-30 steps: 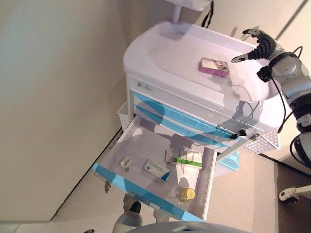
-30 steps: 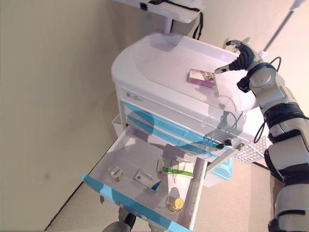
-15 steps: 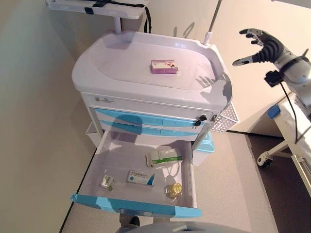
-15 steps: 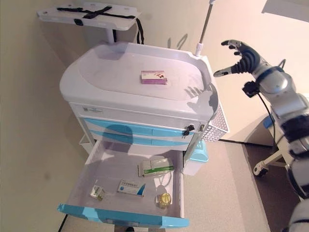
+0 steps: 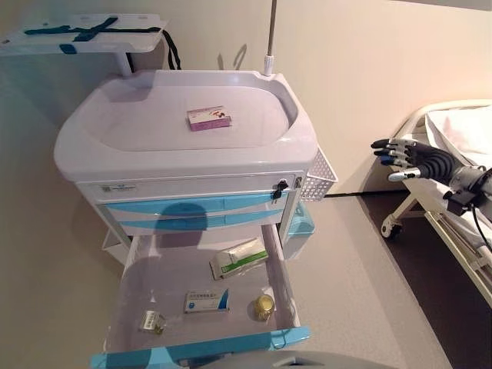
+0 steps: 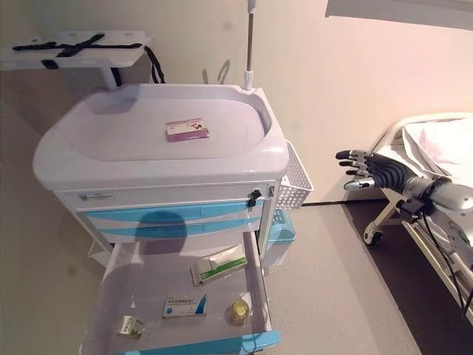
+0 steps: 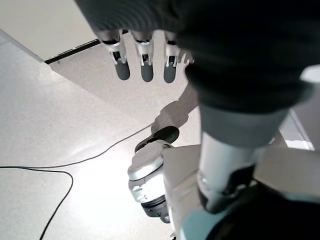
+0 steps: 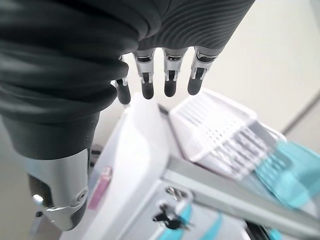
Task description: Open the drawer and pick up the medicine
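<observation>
While drawer stands open | boxes, vial inside | both hands released

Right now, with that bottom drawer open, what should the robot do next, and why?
Probably lower the right hand, open and empty off beside the cart, clear of the open drawer, since the medicines still lie there untouched.

A purple box is seen on the cart top, well apart from the robot hand.
</observation>
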